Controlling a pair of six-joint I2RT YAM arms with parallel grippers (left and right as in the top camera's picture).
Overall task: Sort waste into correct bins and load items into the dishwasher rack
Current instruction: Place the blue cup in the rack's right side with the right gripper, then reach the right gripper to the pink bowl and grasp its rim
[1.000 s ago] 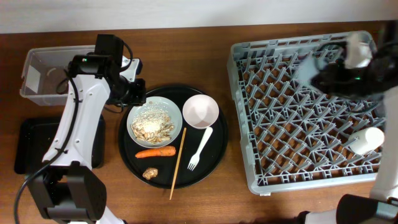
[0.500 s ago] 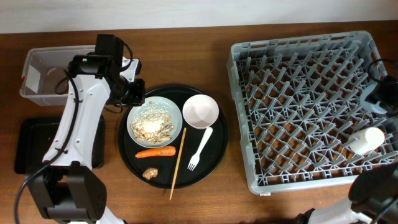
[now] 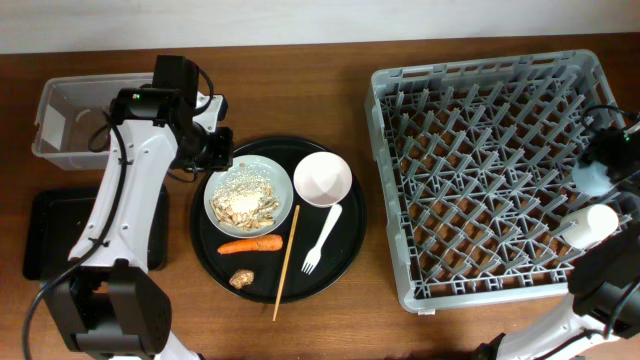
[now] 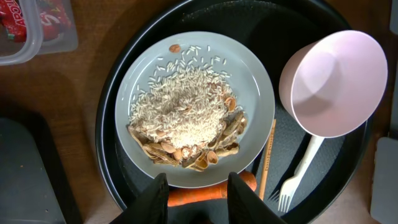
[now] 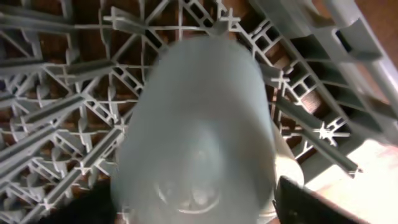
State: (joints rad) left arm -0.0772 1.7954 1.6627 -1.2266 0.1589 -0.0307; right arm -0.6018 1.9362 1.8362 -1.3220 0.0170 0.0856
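Where R pincer (image 5: 200, 200) hangs over rack (image 3: 470, 180), blue cup (image 5: 199, 112) sits btwn jaws.

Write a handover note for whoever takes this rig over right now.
Left gripper: open, over the plate rim by the carrot, holding nothing.
Right gripper: opening around the light-blue cup over the rack; view blurred.
Done: white cup lies in the rack; red wrappers in the clear tub.
To do: place the cup; rice, carrot, brown lump to the clear tub or shallow black tray; then plate, bowl, fork into the rack.
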